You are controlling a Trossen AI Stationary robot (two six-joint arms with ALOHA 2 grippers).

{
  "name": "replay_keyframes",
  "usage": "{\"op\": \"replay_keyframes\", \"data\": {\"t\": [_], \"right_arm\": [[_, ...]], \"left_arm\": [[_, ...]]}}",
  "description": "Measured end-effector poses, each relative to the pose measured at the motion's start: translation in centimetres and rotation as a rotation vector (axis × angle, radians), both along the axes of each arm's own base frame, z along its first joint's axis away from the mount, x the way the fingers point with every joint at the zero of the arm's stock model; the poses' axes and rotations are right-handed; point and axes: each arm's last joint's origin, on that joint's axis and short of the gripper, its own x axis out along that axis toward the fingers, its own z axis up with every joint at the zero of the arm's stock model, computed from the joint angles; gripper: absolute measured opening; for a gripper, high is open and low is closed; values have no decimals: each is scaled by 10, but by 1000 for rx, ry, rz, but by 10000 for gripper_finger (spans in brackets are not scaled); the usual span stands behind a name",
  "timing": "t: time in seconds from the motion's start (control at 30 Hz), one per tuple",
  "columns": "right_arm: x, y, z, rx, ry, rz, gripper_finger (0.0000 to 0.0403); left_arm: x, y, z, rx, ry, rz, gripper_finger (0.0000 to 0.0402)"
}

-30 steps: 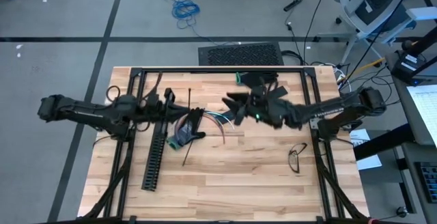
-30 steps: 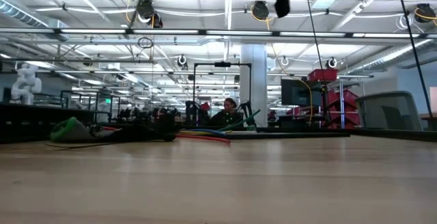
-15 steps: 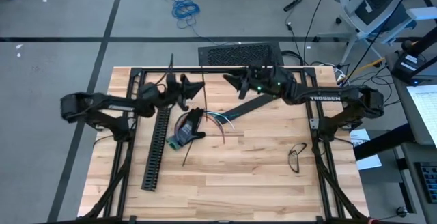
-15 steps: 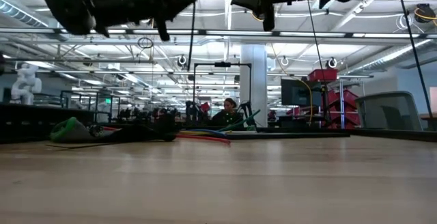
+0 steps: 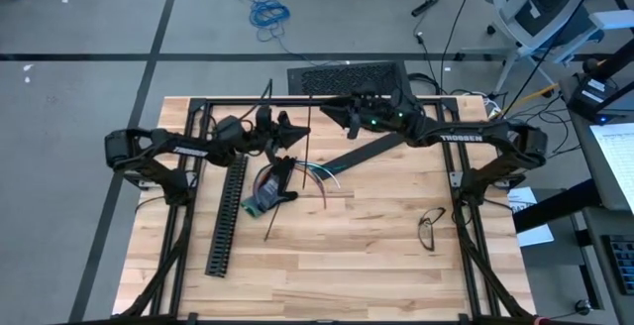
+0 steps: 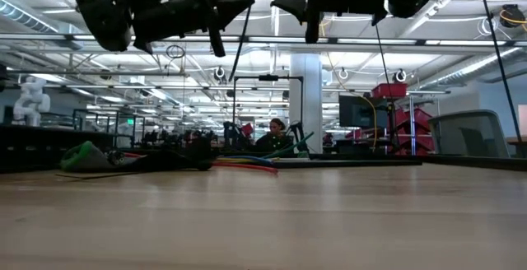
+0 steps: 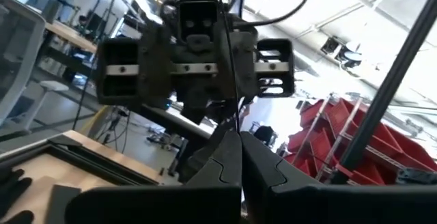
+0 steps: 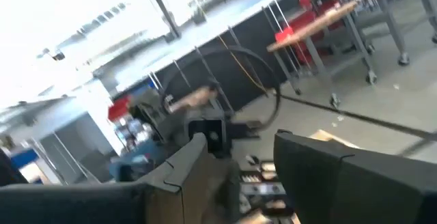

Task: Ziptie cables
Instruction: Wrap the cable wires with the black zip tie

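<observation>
High view: cables point(image 5: 315, 173) between black channel point(image 5: 227, 212) and glasses point(image 5: 430, 227); left hand point(image 5: 294, 133) clenched on a zip tie point(image 5: 306, 145), right hand point(image 5: 335, 110) parted.

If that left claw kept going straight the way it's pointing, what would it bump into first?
Most likely the right gripper: the left wrist view shows it directly ahead of the left gripper, which pinches a thin black zip tie. Both hang above the table; depth is uncertain.

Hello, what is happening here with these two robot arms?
Both arms are raised above the wooden table. The left gripper is shut on a thin black zip tie and holds it up in the air. The right gripper is open, facing the left one, and holds nothing. The cables lie on the table, not yet tied, beside a black slotted channel.
</observation>
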Motion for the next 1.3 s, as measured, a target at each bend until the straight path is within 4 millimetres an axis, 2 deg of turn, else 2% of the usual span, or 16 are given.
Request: {"op": "replay_keyframes", "data": {"t": [0.1,0.33,0.53,0.7,0.83,0.97,1.13,1.3], "right_arm": [[2,-1,-1,27,-27,8,155],[16,1,-18,90,24,10,155],[25,1,-4,47,-13,26,155],[30,10,7,14,-28,96,155],[33,21,4,20,21,166,155],[35,27,-2,-28,97,148,155],[29,8,2,-76,70,7,155],[6,-23,25,-97,-76,-96,155]], "left_arm": [[0,2,0,-2,6,6,0],[0,2,-1,5,11,-14,0],[0,1,-1,14,16,-35,0],[0,2,-2,42,23,-23,0],[-1,3,-1,40,11,-16,0],[-2,2,2,49,-10,-23,0],[-2,2,2,43,-17,-40,0],[-2,0,2,43,-15,-72,0]]}}
